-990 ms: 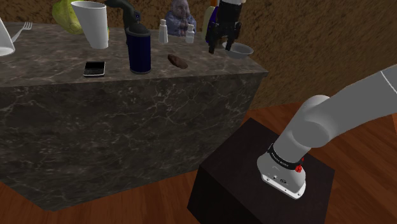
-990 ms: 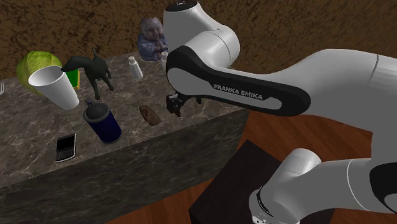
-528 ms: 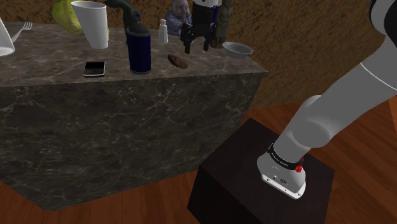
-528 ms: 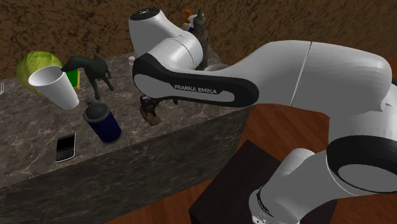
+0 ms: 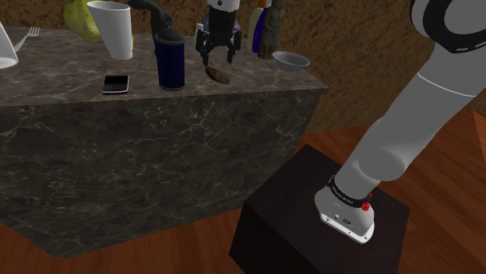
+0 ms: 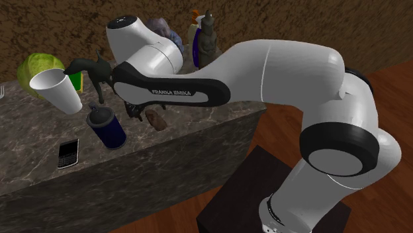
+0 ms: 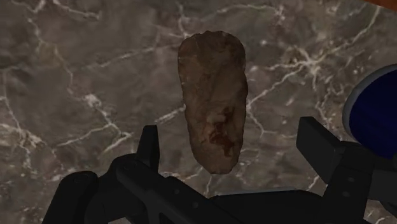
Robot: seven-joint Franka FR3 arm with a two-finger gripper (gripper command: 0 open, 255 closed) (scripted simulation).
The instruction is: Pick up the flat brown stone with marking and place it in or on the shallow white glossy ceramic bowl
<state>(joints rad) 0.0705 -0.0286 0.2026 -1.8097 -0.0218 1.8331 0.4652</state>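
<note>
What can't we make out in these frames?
Stone: second exterior view, the arm covers part of it; shoulder view, its marking is too small to read.
Gripper: second exterior view, mostly behind the arm.
Blue can: wrist view, cut off by the picture's edge.
White object: shoulder view, cut off at the left edge, unidentifiable.

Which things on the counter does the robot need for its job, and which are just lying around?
For the job:
brown stone
white bowl
pincer, open just above the stone

Just lying about:
phone
dark blue can
white cup
fork
green cabbage
</note>
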